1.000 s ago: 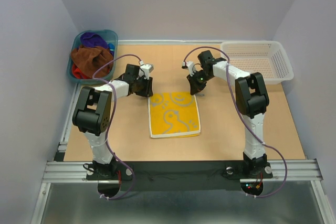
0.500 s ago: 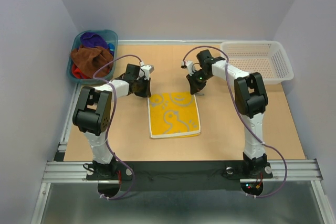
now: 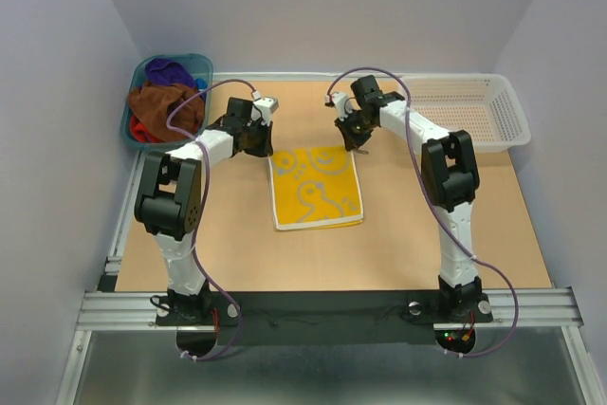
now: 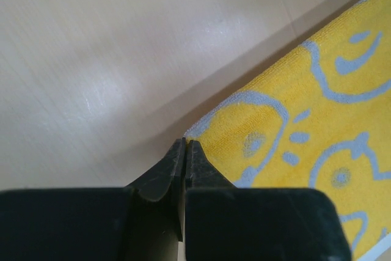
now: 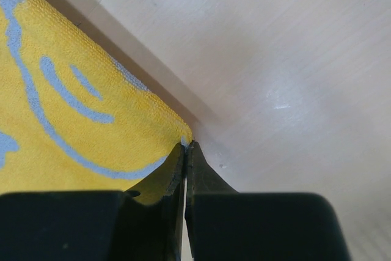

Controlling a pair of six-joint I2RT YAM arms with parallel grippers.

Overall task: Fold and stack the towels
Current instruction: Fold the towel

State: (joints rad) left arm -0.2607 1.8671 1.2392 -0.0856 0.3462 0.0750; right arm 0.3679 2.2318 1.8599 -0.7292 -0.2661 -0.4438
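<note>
Yellow towel (image 3: 316, 192), soft and light, is spread at mid-bench (image 3: 427, 225). Its far corners are pinched by the closed left end effector (image 4: 185, 151) and right end effector (image 5: 185, 151); sagging between them is expected.

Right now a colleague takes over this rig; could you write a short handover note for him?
Left claw: shut on the far left corner of the yellow towel.
Right claw: shut on its far right corner.
The towel lies spread on the table.
A brown towel and a purple towel sit bunched in the teal tub.
Done: both far corners gripped.
Left to do: fold this towel, then fold and stack the others.
</note>
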